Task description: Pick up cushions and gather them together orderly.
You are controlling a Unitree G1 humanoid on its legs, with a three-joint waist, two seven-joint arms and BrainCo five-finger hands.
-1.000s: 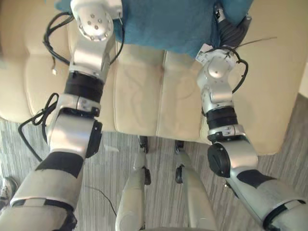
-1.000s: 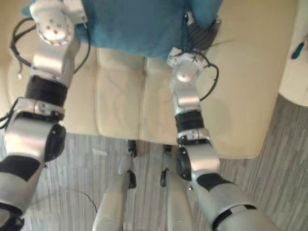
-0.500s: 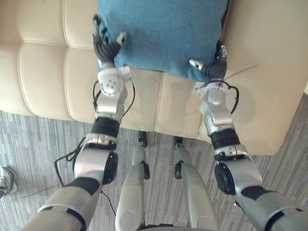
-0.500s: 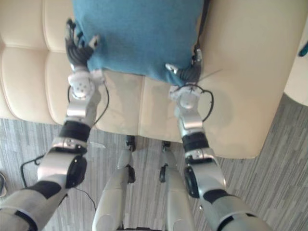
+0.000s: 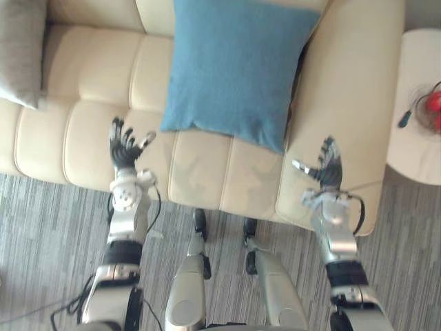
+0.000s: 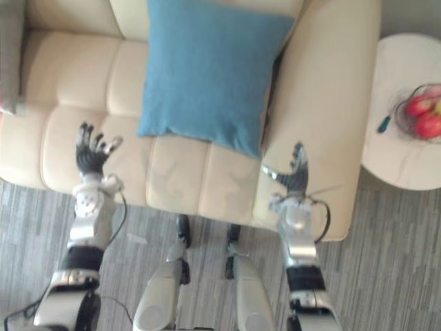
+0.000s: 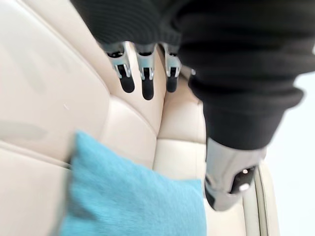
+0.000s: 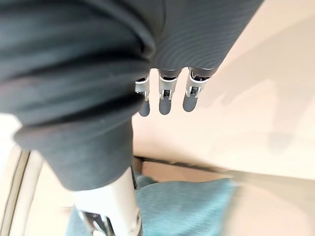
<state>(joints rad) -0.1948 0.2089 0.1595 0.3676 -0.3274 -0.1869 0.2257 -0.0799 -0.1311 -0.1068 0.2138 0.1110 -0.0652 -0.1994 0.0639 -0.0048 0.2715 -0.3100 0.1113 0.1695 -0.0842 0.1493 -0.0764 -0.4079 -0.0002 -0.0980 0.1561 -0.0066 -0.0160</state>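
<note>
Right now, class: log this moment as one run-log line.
blue cushion: on sofa, by armrest | left hand: open, empty, over seat edge | right hand: open, empty, over armrest | grey cushion: sofa's left end

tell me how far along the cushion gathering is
Done: the blue cushion rests on the sofa beside its right armrest.
In hand: nothing. The left hand and right hand hover open near the sofa's front edge, fingers straight.
Left: the grey cushion sits apart at the sofa's far left end and likely needs bringing next to the blue one.
</note>
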